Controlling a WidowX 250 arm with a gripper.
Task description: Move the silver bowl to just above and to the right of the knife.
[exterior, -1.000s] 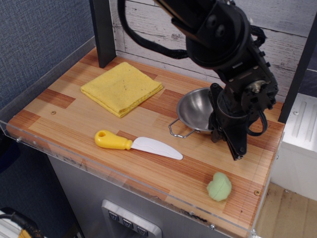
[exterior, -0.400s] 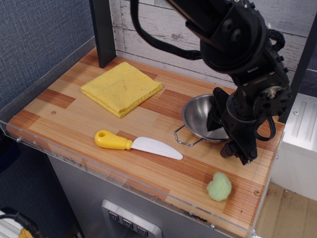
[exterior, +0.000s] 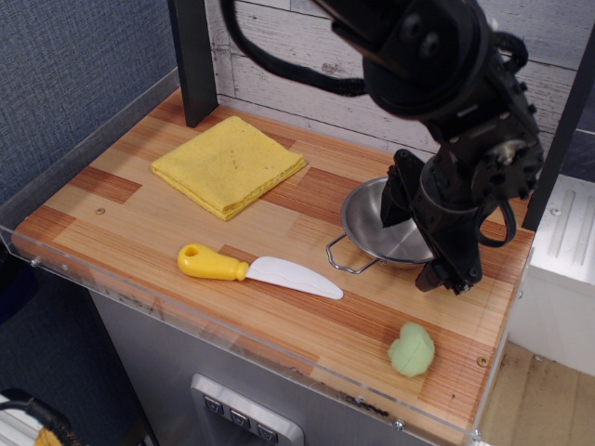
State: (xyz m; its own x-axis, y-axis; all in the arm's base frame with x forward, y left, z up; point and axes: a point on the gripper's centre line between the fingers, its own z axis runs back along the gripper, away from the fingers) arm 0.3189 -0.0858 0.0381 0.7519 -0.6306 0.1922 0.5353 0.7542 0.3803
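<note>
The shiny round stainless-steel bowl with wire loop handles [exterior: 381,228] sits right of centre, just above and to the right of the white blade tip of the yellow-handled plastic toy knife [exterior: 260,269]; a second ago it lay slightly further left and up, so it has slid a little rightward and now rests flat on the striped wooden table [exterior: 139,204]; the black gripper [exterior: 429,237] has risen since 0.4 s ago, its jaws spread apart, one finger over the bowl's interior, one outside the right rim, apparently holding nothing; the placement looks essentially done, with retreat probably all that remains.
</note>
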